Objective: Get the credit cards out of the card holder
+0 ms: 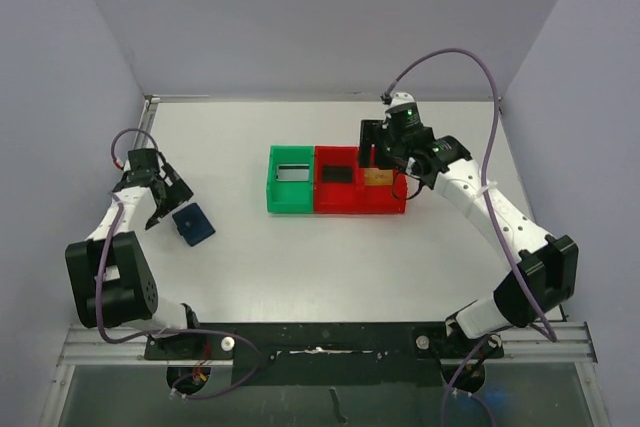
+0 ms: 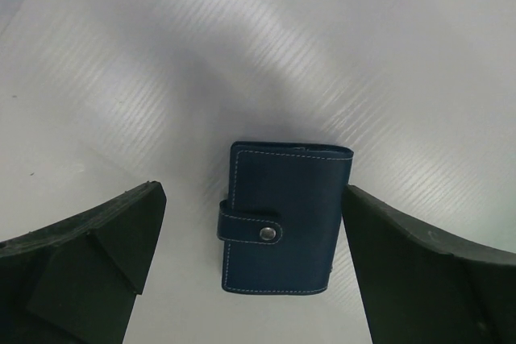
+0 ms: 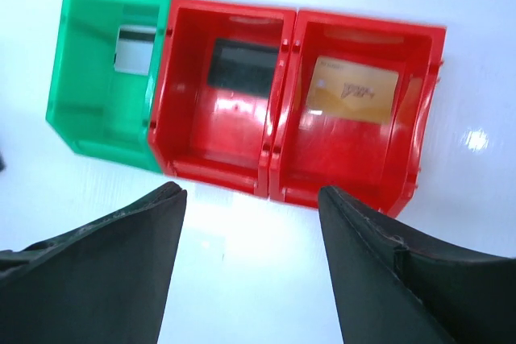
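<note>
1. The card holder lies flat on the white table, over on the left side. It sits just beyond the two fingertips of the left gripper. Those jaws are wide open and hold nothing.
2. The card holder is shut. A little strap with a round metal snap keeps it closed, so I cannot tell if any cards are inside.
3. It looks like soft dark blue leather with white stitches along the edges. It is small and flat, and I think it is light. It may slide on the smooth table if pushed.
4. A good way to hold it is to pinch its two long sides. The strap can stay shut for that.
5. The right gripper hangs over the bins. Its jaws are apart, with nothing between them.
6. A gold card lies in the end red bin. A black card lies in the middle red bin. A grey card lies in the green bin.
7. The cards look thin, stiff and slippery. When they lie flat they are hard to pick up, so an edge is the best spot to grab.
8. The bins are hard, shiny plastic boxes. They stand side by side and touch.
</note>
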Controlling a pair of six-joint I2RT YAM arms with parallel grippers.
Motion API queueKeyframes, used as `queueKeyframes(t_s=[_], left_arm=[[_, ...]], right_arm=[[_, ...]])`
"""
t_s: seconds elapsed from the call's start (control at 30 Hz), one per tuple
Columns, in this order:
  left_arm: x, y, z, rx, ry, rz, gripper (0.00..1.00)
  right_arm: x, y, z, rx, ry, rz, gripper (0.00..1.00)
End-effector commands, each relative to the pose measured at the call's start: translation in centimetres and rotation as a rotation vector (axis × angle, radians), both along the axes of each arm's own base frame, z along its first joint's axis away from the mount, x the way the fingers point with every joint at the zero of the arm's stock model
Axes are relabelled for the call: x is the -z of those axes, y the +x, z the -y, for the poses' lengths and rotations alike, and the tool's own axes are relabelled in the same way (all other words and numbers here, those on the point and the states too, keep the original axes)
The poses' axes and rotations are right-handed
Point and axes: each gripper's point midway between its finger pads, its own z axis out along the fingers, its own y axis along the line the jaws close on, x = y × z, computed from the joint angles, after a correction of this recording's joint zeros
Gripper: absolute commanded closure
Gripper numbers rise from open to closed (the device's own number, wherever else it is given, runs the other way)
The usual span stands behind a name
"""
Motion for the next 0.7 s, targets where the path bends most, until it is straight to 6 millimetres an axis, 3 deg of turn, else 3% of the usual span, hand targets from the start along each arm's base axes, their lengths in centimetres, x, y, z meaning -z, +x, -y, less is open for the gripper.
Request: queueKeyframes(t_s=[0.0,0.17,0.33,0.53,0.67], left_arm=[[0.6,3.0,1.3,0.077,-0.082,0.031,0.14],[3.6,1.4,2.9,0.078,-0.181,-0.073,0.28],[4.9,-0.8,5.3,0.109,-0.24,-0.113,0.39],[5.0,-3.7,10.9,0.2,-0.236,-0.119,0.44],[5.6,-7.1,15.0,0.235,-0.275,-0.121,0.44]], right_arm=[[-0.3,-2.2,-0.3,-0.019,0.099,-0.008,0.32],[1.7,-5.0,0.5,-0.003,0.126,-0.067,0.33],[3.5,-7.7,1.4,0.021,0.153,-0.105,0.33],[6.2,-10.5,1.3,0.037,0.238,-0.174,0.34],[8.1,-12.1,1.1,0.047,0.293,-0.22,0.34]])
